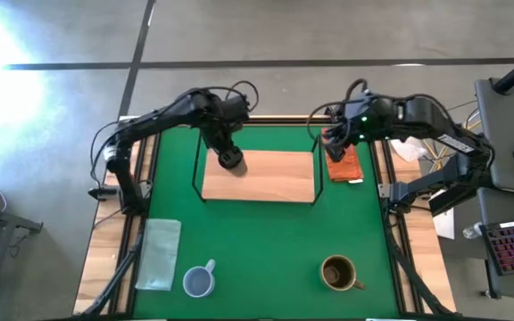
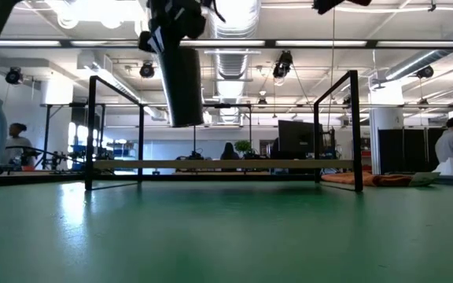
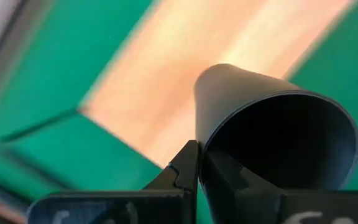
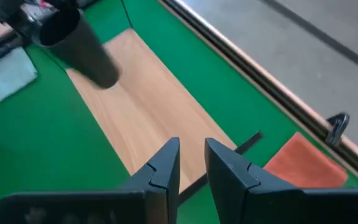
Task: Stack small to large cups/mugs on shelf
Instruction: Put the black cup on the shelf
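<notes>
Three cups belong to this job, and only one is up in the air. The small black cup (image 1: 230, 159) is held by the left gripper (image 1: 224, 145), whose fingers are clamped on the cup's rim. It is a plain dark cup with no handle, wide at the mouth and narrower at the bottom. From the low view it hangs above the shelf (image 2: 226, 164), not touching the board, near the shelf's left end. From the left wrist view you can look right into its dark open mouth (image 3: 284, 143).

The shelf (image 1: 259, 175) is a flat board of light wood with thin black wire frames at its two ends. It lies on the green desk (image 1: 266, 241), toward the far side.

The pale blue-grey mug (image 1: 199, 281) stands on the desk at the near side, just beside a pale see-through cloth (image 1: 160, 254). Its handle points toward the shelf. The brown-gold mug (image 1: 338, 272) is shiny and stands at the near right side of the desk, with its handle pointing to the right. Both mugs are well apart from the shelf.

The right gripper (image 1: 335, 135) waits over the far right corner of the shelf, above an orange-brown cloth (image 1: 344, 163). Its fingers (image 4: 163, 167) stand a little apart, and they hold nothing.
</notes>
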Controlling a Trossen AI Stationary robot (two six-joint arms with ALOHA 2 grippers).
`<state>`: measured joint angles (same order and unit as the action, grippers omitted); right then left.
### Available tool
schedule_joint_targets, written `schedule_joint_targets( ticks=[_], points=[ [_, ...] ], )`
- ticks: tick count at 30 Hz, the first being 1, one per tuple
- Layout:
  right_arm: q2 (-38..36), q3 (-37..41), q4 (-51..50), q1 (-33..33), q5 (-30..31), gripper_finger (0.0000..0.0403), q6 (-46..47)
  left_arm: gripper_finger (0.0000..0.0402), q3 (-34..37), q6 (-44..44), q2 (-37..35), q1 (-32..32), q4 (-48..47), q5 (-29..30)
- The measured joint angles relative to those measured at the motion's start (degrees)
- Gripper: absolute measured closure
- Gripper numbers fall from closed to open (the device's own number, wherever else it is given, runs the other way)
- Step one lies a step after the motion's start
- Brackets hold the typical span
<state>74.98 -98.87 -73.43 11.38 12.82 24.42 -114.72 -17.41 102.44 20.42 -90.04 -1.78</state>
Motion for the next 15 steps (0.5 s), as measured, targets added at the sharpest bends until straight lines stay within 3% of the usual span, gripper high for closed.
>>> schedule_joint_targets(
  ticks=[2, 8, 13, 15],
  points=[
    [0.18, 1.80, 1.21, -0.11, -0.16, 0.0335, 1.14, 0.0401, 0.18, 0.28, 1.02, 0.34, 0.10, -2.69],
    [0.18, 8.25, 5.95, -1.60, -3.69, 0.0335, 3.12, 0.0402, 4.69, 0.26, 1.68, 0.69, 0.09, -2.05],
    [0.11, 12.39, 10.08, -3.12, -4.44, 0.0335, 4.11, 0.0402, 11.79, -2.43, -0.95, 1.01, 0.08, 4.89],
    [0.11, 13.38, 11.46, -3.43, -4.51, 0.0335, 4.13, 0.0402, 13.67, -3.27, -2.44, 1.09, 1.31, 5.07]
  ],
)
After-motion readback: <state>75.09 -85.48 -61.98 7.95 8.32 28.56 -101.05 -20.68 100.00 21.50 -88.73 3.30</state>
